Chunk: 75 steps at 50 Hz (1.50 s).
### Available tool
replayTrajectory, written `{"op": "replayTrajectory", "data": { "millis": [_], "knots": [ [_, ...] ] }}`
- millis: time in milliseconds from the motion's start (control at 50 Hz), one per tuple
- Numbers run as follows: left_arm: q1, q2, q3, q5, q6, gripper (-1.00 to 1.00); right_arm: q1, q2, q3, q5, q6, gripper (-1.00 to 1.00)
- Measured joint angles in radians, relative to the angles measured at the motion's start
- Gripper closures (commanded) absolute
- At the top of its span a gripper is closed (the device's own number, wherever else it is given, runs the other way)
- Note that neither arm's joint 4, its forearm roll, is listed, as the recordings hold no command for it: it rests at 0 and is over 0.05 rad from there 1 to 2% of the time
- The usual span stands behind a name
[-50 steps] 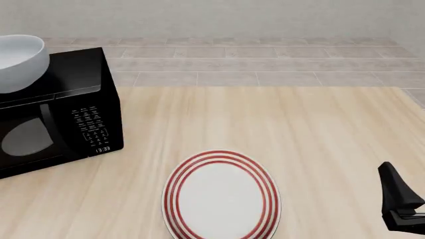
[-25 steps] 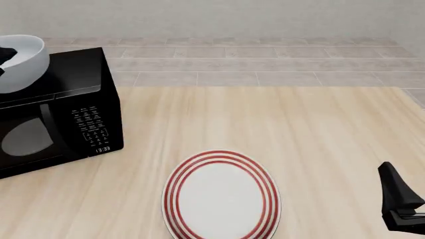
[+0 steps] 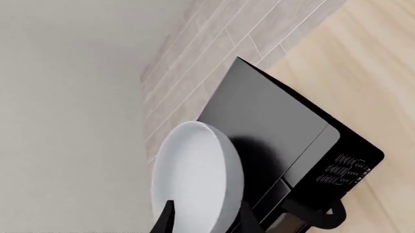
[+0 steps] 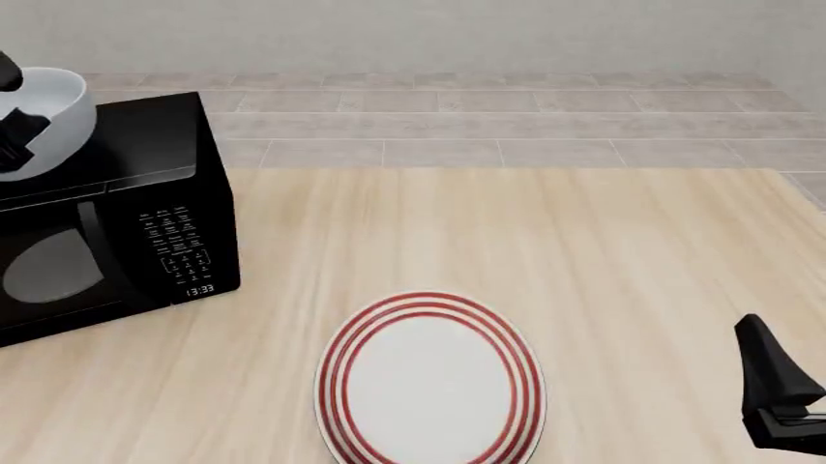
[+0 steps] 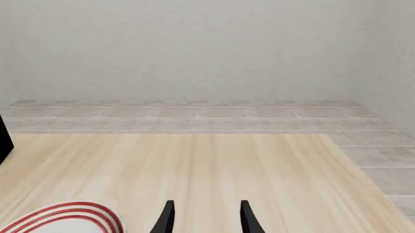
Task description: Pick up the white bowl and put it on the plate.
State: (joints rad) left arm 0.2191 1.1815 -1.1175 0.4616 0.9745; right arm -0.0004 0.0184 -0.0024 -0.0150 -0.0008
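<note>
Bowl [image 4: 49,121] atop microwave [image 4: 123,227], far left; plate [image 4: 430,380] front centre

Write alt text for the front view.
A white bowl sits atop a black microwave at far left, the left pincer at its rim. A red-ringed plate lies near the wooden table's front edge; the right pincer rests at lower right.

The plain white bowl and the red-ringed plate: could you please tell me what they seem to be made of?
The plain white round bowl looks like glazed ceramic: smooth with soft shading. The flat red-ringed white plate looks ceramic too, perhaps melamine; these renders leave it open.
</note>
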Motion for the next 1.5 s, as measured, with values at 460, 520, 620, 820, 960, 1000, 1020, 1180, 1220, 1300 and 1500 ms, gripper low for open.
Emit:
{"op": "replayTrajectory", "data": {
  "millis": [460, 520, 620, 820, 960, 1000, 1020, 1180, 1220, 1300, 1500],
  "knots": [
    [0.011, 0.053, 0.022, -0.042, -0.011, -1.0, 0.0, 0.0, 0.0, 0.0, 0.0, -1.0],
    [0.014, 0.06, 0.022, -0.046, -0.012, -1.0, 0.0, 0.0, 0.0, 0.0, 0.0, -1.0],
    [0.017, 0.071, 0.024, -0.053, -0.014, -1.0, 0.0, 0.0, 0.0, 0.0, 0.0, -1.0],
    [0.026, 0.093, 0.031, -0.068, -0.018, -1.0, 0.0, 0.0, 0.0, 0.0, 0.0, -1.0],
    [0.031, 0.105, 0.038, -0.077, -0.022, -1.0, 0.0, 0.0, 0.0, 0.0, 0.0, -1.0],
    [0.033, 0.108, 0.04, -0.08, -0.023, -1.0, 0.0, 0.0, 0.0, 0.0, 0.0, -1.0],
    [0.033, 0.11, 0.041, -0.081, -0.023, -1.0, 0.0, 0.0, 0.0, 0.0, 0.0, -1.0],
    [0.039, 0.125, 0.045, -0.09, -0.028, -1.0, 0.0, 0.0, 0.0, 0.0, 0.0, -1.0],
    [0.041, 0.129, 0.046, -0.092, -0.028, -1.0, 0.0, 0.0, 0.0, 0.0, 0.0, -1.0],
    [0.044, 0.136, 0.05, -0.099, -0.029, -1.0, 0.0, 0.0, 0.0, 0.0, 0.0, -1.0],
    [0.052, 0.156, 0.056, -0.113, -0.032, -1.0, 0.0, 0.0, 0.0, 0.0, 0.0, -1.0]
  ]
}}
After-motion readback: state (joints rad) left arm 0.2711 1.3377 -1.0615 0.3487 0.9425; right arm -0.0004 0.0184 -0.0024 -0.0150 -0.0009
